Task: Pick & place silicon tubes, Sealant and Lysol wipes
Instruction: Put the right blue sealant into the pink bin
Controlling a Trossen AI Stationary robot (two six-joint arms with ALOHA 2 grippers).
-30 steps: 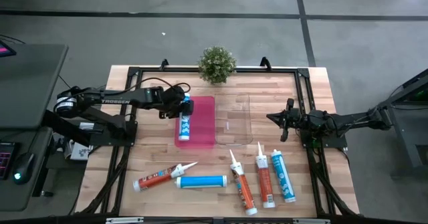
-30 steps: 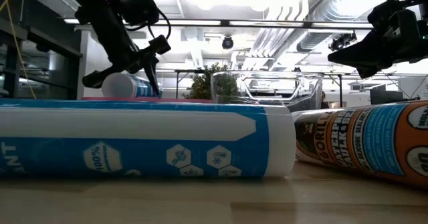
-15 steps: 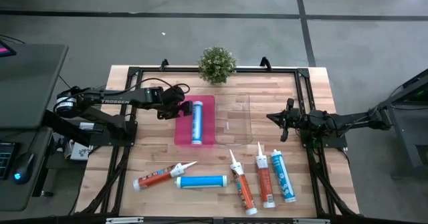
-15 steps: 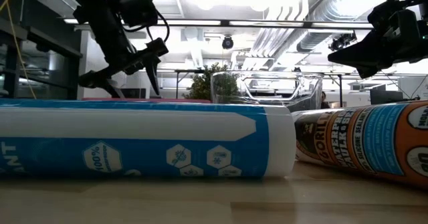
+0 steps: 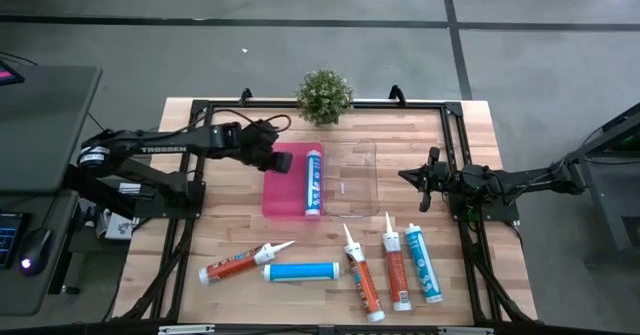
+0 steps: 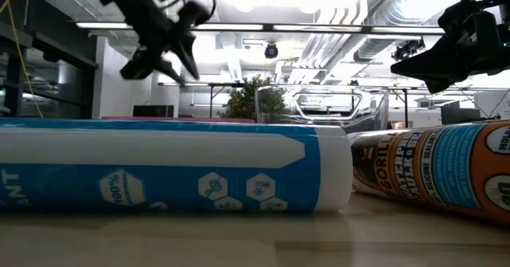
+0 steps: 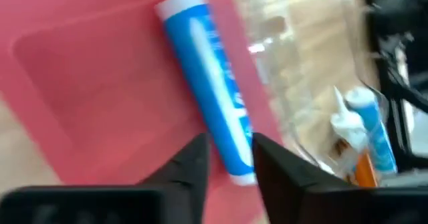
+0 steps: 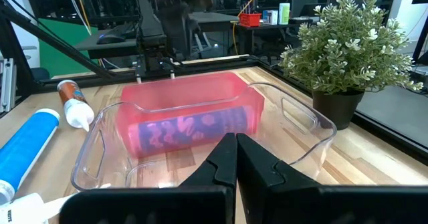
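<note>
A blue and white sealant tube (image 5: 313,180) lies on its side in the pink tray (image 5: 285,200), along the tray's right wall; it also shows in the left wrist view (image 7: 210,90). My left gripper (image 5: 283,161) hangs open and empty above the tray's left far part, well above the table in the low view (image 6: 163,64). My right gripper (image 5: 410,180) is shut and empty, held in the air right of the clear tray (image 5: 350,180).
Several more tubes lie near the table's front: an orange one (image 5: 235,265), a blue one (image 5: 300,272), two orange ones (image 5: 362,275) (image 5: 397,265) and a blue one (image 5: 422,265). A potted plant (image 5: 324,95) stands at the far edge.
The blue tube has left my left gripper, dropped into the pink tray and rolled from its left part to its right wall. My left gripper has then risen and shifted a little toward the table's right.
</note>
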